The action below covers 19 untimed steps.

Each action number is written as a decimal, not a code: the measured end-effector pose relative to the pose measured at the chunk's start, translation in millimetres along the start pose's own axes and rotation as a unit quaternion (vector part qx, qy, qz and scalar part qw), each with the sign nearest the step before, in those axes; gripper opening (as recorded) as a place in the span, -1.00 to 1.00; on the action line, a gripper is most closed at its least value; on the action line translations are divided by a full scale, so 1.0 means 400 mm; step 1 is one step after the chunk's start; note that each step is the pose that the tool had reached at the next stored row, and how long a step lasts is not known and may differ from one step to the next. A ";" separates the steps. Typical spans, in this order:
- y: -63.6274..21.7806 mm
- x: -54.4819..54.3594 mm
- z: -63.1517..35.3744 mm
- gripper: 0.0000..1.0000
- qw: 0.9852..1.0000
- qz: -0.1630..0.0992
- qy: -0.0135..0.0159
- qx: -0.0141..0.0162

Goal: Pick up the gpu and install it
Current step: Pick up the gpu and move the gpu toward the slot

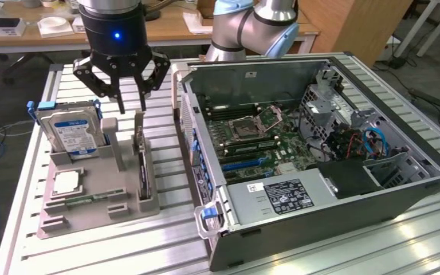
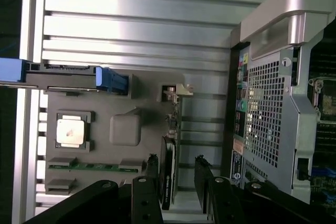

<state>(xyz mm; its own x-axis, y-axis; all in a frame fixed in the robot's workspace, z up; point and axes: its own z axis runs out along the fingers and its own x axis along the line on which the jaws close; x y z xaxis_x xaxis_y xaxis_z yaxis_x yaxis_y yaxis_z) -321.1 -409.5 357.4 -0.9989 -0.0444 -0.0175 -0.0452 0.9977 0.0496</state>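
Observation:
The gpu [image 1: 142, 169] is a thin dark card standing on edge in a slot of the grey holder [image 1: 124, 209] on the exterior view's left. My gripper [image 1: 131, 106] hangs just above the card's far end, open, with nothing between its fingers. In the wrist view the gpu [image 2: 169, 174] runs edge-on between the two dark fingers [image 2: 152, 169], with its silver bracket [image 2: 176, 91] at the far end. The gripper [image 2: 176, 159] is still above the card without touching it.
The holder [image 2: 144, 100] also carries an upright hard drive [image 1: 70, 135], a processor chip [image 1: 66, 182] and a memory stick [image 1: 90, 200]. The open computer case [image 1: 281, 74] lies on the exterior view's right, its motherboard [image 1: 254, 140] exposed. All of it rests on a slatted metal table [image 1: 167, 246].

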 end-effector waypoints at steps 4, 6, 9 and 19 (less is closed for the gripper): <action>-0.007 0.001 0.004 -0.17 1.000 0.000 0.000 0.000; -0.012 0.001 0.006 -0.17 1.000 0.000 0.000 0.000; -0.020 0.002 0.008 -0.17 1.000 0.000 0.000 0.000; -0.035 0.003 0.018 -0.17 1.000 0.000 0.000 0.000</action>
<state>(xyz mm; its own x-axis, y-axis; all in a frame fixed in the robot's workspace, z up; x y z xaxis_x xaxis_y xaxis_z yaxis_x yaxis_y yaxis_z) -321.7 -423.0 349.6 -0.9989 -0.0444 -0.0168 -0.0452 0.9977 0.0496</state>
